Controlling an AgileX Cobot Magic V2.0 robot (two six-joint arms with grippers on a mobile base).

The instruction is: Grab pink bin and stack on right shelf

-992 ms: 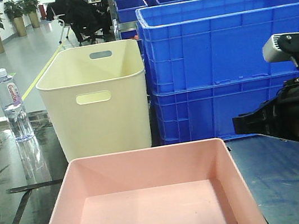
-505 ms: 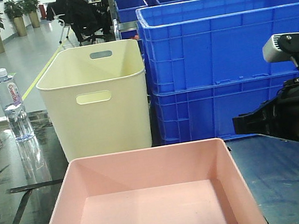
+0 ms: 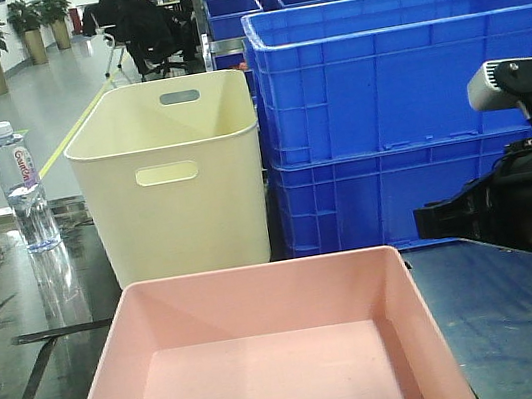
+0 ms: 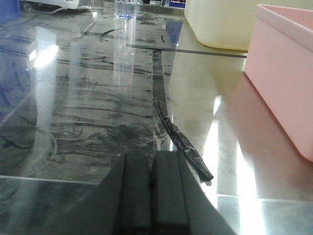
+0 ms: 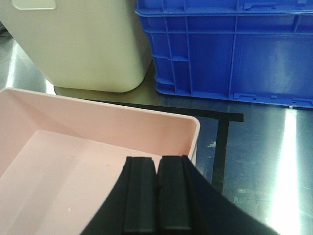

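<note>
**While both pincers sit pressed together, pink bin waits at front**

Operator, your stock reads: pink bin (image 3: 261, 362) on the dark shelf (image 4: 98, 98), nearest you, cream bin (image 3: 173, 174) just behind it. Left pincer (image 4: 150, 193): fingers together, holding nothing. Right pincer (image 5: 157, 193): likewise, above the bin's right rim.
</note>
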